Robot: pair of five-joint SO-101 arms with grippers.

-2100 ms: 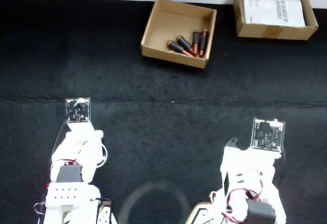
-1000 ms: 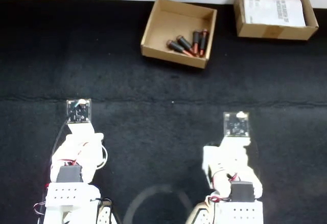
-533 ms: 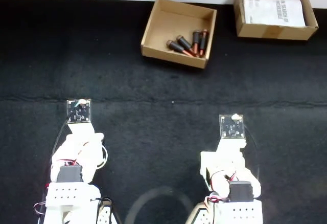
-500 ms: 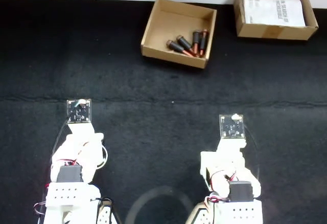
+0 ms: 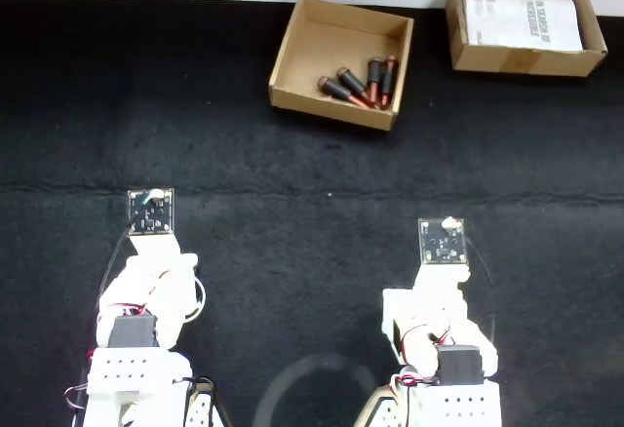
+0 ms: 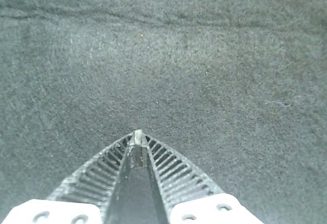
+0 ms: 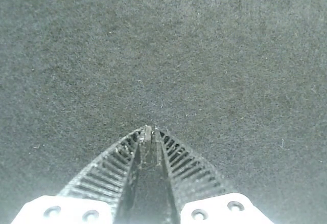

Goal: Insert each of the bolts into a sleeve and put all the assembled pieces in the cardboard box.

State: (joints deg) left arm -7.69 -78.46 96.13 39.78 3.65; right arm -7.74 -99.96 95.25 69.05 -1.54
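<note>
Left tool [image 6: 137,134] and right tool [image 7: 148,130] both fully closed, gripping nothing, at 7 and 5 o'clock over worktop [image 5: 292,222]. Four assembled pieces [image 5: 359,83] in cardboard box [image 5: 292,61] at 12.

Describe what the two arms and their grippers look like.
The left arm and right arm are white plastic with black servo blocks and loose red cables. Each wrist carries a small square circuit board. The left gripper and right gripper have black ribbed fingers tapering to a point, on white mounts with screw holes.
</note>
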